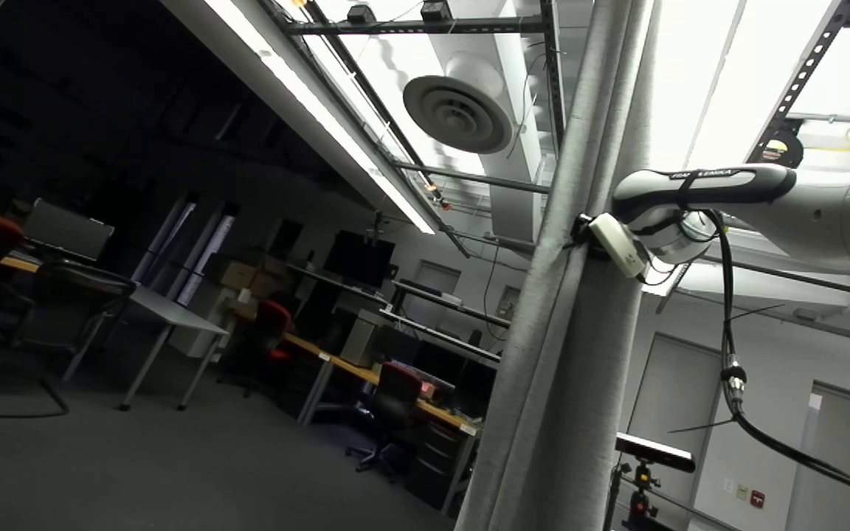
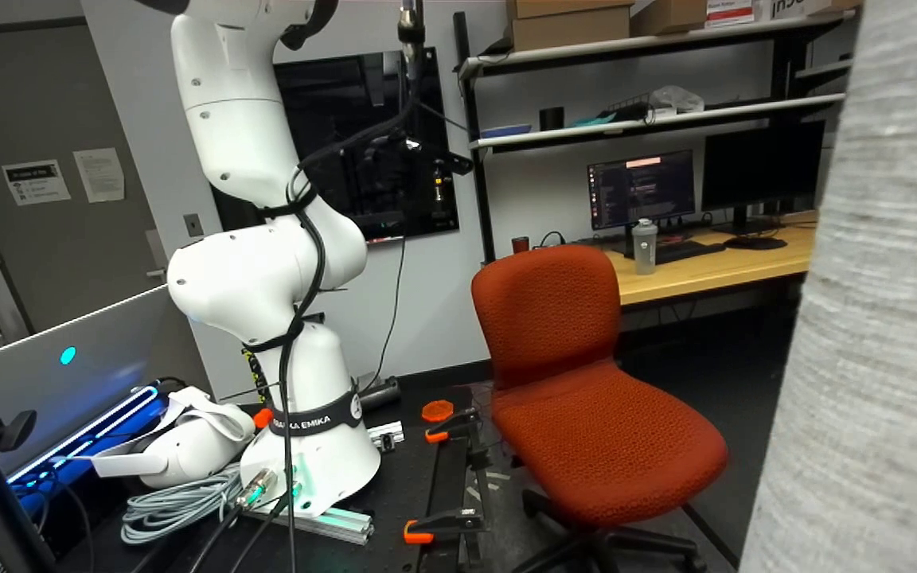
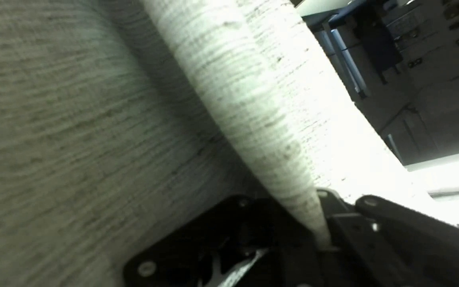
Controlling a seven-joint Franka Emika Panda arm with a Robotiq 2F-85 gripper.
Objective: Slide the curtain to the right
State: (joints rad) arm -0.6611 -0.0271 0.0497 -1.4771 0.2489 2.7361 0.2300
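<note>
Background desk (image 2: pixel 717 268) partly behind curtain (image 2: pixel 880 334)

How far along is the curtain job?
Looks done: gripping. In the wrist view, the gripper appears shut on a fold. In hand: likely the slide; in an exterior view, the curtain hangs in gathered folds, though motion can't be judged. Left: any remaining slide right, how much I can't tell, then release, since the fold isn't free yet.
</note>
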